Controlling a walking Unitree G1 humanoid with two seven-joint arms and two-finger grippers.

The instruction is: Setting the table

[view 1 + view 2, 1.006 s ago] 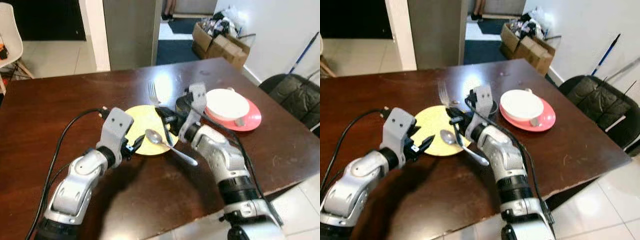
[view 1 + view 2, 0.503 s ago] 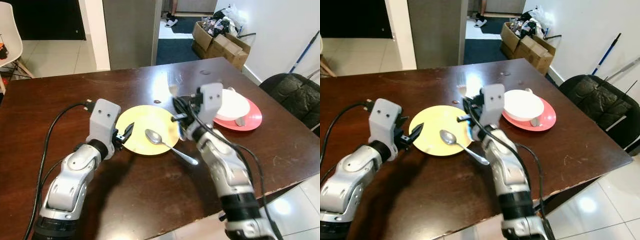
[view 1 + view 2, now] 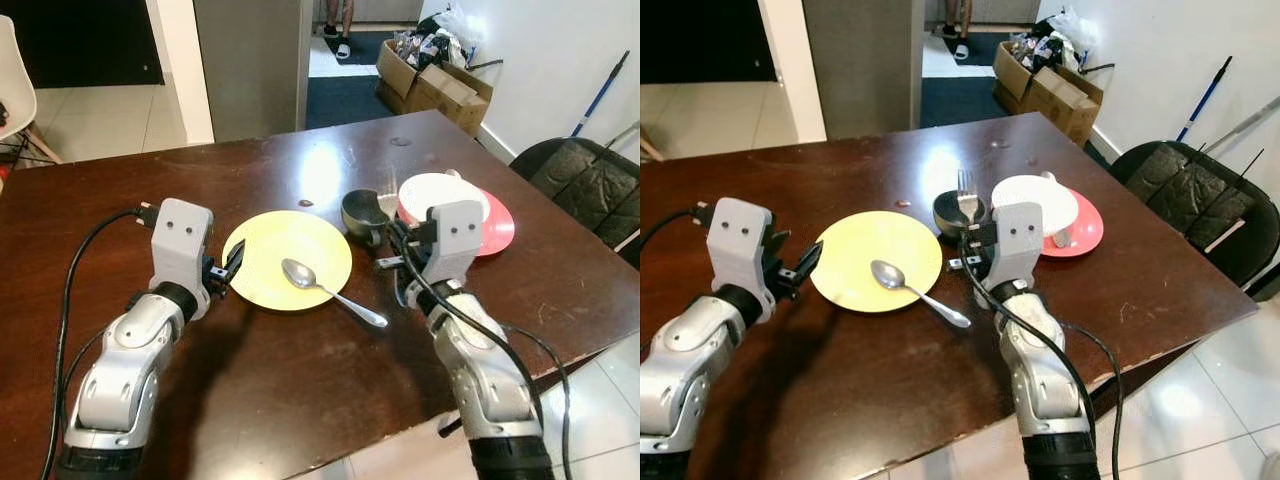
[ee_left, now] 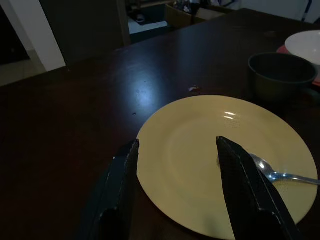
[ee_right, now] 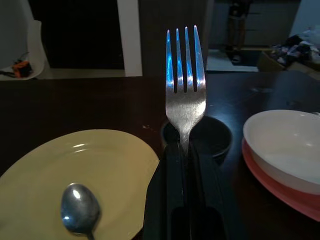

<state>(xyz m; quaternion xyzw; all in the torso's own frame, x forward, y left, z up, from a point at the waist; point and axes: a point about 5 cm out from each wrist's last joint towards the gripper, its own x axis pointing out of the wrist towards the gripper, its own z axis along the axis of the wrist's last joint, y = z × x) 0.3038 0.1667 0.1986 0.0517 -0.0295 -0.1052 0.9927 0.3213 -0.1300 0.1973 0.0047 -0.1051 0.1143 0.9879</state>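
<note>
Fork [image 5: 185, 85] stands tines-up, pinched by its handle in the right tool [image 3: 975, 245] above the surface [image 3: 300, 390], beside the plate [image 3: 270, 255]. Stiff, light, slick steel: grip mid-handle. Left tool [image 4: 177, 165] is spread at the plate's rim.

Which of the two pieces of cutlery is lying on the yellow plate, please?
The spoon: its bowl rests on the yellow plate and its handle reaches onto the table. The fork is held upright in the right gripper.
</note>
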